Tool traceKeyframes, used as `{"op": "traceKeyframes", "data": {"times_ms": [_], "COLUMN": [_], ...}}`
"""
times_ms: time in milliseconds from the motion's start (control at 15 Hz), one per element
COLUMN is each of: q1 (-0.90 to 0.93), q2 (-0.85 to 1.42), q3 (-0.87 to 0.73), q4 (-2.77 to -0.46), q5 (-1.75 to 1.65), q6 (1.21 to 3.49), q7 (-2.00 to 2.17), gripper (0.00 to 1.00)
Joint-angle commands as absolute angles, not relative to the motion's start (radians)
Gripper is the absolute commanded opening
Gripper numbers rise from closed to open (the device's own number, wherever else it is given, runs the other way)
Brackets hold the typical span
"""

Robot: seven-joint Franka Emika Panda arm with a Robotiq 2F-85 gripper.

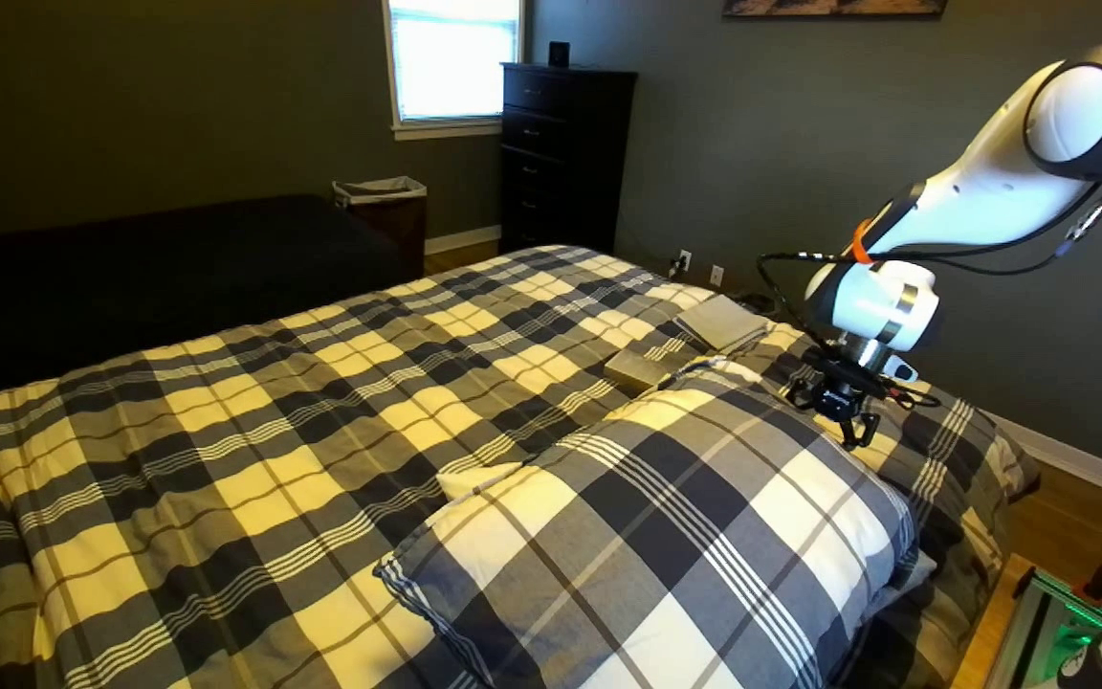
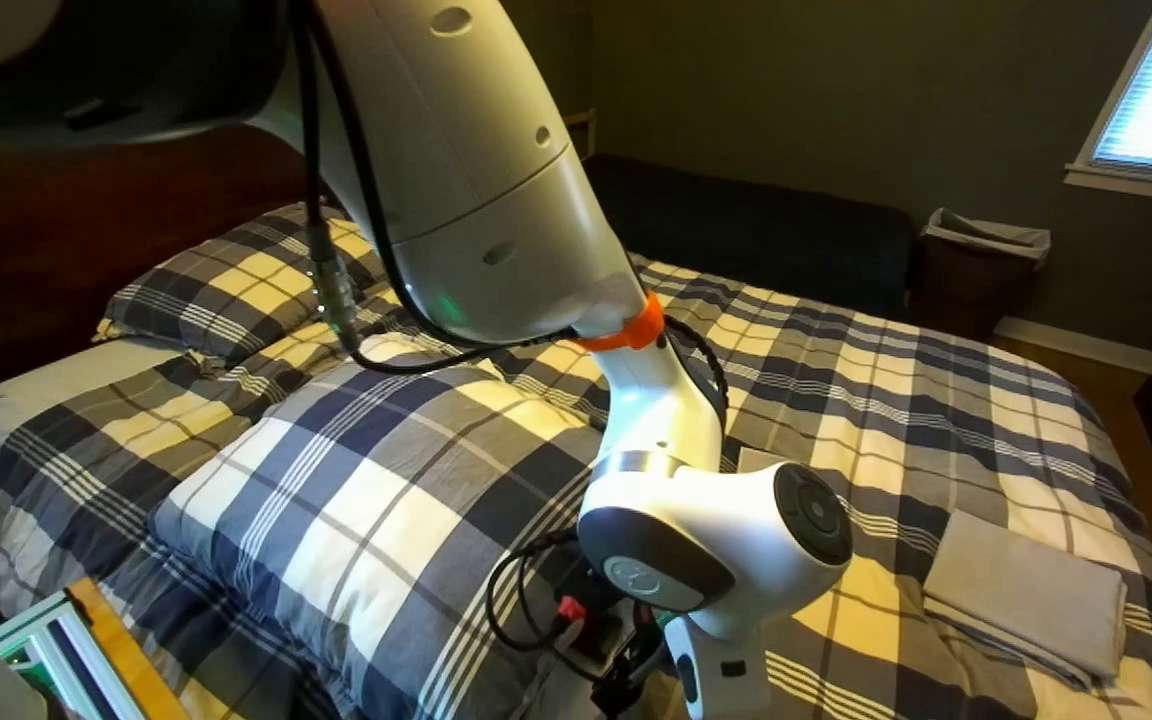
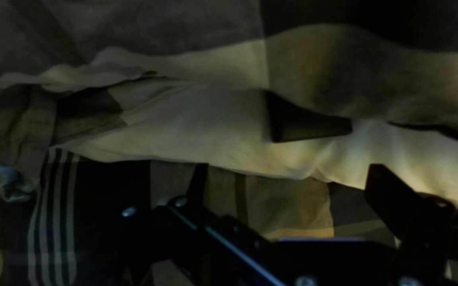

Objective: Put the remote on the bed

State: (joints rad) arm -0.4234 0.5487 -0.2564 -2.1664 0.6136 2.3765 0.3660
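**Robotiq gripper [image 3: 288, 171] spread wide, grasping nothing**

In the wrist view a dark, block-ended shape, probably the remote [image 3: 306, 125], pokes out of a pale bedding fold [image 3: 197, 123], near a plaid pillow [image 1: 666, 517] on the plaid-covered bed [image 1: 264, 431]. The fold seems to wedge it, leaving one end exposed; the arm [image 1: 1001, 211] presumably hangs here to reach that end. The fingers [image 3: 388, 194] stand far apart, to either side of it in that view, apparently not touching it. The gripper is not touching the bed.
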Motion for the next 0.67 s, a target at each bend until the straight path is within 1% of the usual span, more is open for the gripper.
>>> {"op": "traceKeyframes", "data": {"times_ms": [0,600], "q1": [-0.433,-0.442], "q2": [0.609,0.648], "q3": [-0.229,-0.193], "q4": [-2.119,-2.088], "q5": [0.673,0.711], "q6": [2.38,2.337], "q7": [0.331,0.278], "gripper": [1.0,1.0]}}
